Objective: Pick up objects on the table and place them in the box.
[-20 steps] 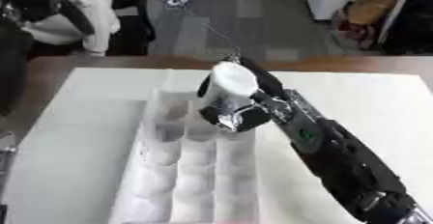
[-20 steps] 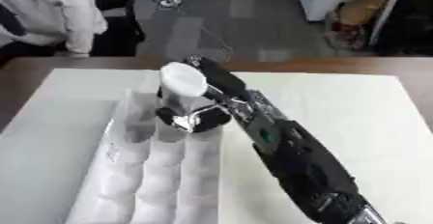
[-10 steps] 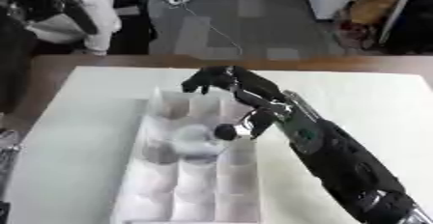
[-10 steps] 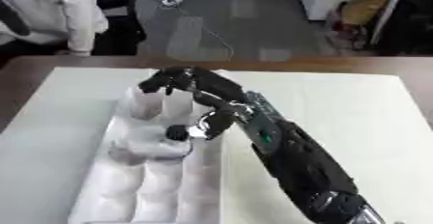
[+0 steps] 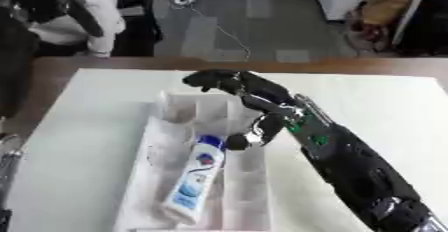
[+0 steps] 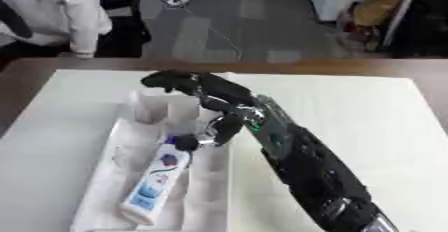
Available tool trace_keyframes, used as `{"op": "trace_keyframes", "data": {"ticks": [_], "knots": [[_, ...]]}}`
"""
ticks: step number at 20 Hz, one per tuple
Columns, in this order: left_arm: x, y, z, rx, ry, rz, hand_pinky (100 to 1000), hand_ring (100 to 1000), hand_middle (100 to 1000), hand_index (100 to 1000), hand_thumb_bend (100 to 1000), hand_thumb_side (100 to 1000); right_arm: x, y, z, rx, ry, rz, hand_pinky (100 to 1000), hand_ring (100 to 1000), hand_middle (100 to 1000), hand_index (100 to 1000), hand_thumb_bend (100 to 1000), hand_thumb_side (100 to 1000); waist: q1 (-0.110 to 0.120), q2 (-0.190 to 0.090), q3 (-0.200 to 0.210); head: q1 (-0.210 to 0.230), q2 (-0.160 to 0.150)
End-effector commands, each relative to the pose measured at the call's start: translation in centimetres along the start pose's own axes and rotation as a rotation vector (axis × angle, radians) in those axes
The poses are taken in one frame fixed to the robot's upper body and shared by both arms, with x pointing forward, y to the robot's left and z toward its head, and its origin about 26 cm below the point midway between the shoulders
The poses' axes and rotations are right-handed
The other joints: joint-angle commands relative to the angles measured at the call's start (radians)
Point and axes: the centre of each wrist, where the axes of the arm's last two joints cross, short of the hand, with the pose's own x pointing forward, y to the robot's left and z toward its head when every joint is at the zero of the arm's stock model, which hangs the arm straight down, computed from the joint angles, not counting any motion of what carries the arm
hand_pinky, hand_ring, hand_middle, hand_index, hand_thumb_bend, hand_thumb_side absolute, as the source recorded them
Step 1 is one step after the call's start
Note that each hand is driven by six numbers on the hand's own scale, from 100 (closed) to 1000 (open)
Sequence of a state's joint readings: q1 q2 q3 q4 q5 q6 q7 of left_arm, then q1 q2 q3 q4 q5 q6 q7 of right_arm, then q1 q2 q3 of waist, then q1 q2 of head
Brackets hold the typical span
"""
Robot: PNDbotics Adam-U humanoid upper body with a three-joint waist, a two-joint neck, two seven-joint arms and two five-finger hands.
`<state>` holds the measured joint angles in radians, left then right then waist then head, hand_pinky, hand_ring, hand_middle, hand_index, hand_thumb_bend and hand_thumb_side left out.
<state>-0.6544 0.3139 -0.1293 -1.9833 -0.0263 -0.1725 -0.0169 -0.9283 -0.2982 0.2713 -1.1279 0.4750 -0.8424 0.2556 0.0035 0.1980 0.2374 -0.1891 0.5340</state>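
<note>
Looking down from the robot's head, the view shows a white table [image 5: 70, 126] with a white compartmented box [image 5: 171, 121] lying lengthwise near its middle. A white bottle [image 5: 194, 178] with a dark blue cap and a blue label now lies on its side inside the box, cap pointing toward one o'clock and base toward seven o'clock, stretched across several compartments in the middle of the box. A second ago the right hand [image 5: 249, 93] held this bottle upright above the far end of the box; half a second ago the fingers had spread and the bottle was dropping in. Now the bottle rests in the box and the hand holds nothing, its fingers spread and relaxed over the far compartments, with the thumb hanging down just beside the bottle's cap. Whether the thumb touches the cap cannot be told. From the hand, the bottle stretches away toward seven o'clock, lower in the view and nearer the robot. The black arm enters from the lower right, about five o'clock, and reaches up to eleven o'clock. This item appears delivered, so the likely next step is lifting the hand clear of the box. The left hand is visible only as a dark, blurred shape at the far left edge.
</note>
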Motion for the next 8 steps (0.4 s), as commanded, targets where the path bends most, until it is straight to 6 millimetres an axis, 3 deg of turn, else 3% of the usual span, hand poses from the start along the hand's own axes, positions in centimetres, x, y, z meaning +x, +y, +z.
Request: {"op": "trace_keyframes", "data": {"ticks": [1,4,8], "knots": [[0.7,0.3,-0.6,-0.004,-0.032,-0.020,432,709,797,843,551,928,0.0,-1.4,0.3,-0.028,0.008,0.020,735,869,908,1000,623,1000,0.003,-0.020,-0.001,0.001,-0.003],[0.6,0.5,-0.4,-0.004,-0.024,-0.028,431,709,797,843,551,928,-0.3,-2.0,1.8,-0.064,0.059,0.023,730,863,902,993,607,1000,0.002,-0.023,-0.008,-0.010,-0.025],[0.4,0.9,0.2,0.000,-0.004,-0.053,432,711,797,843,552,928,-0.5,-3.2,6.3,-0.105,0.184,0.037,732,853,888,973,563,1000,-0.002,-0.032,-0.030,-0.005,-0.094]]}}
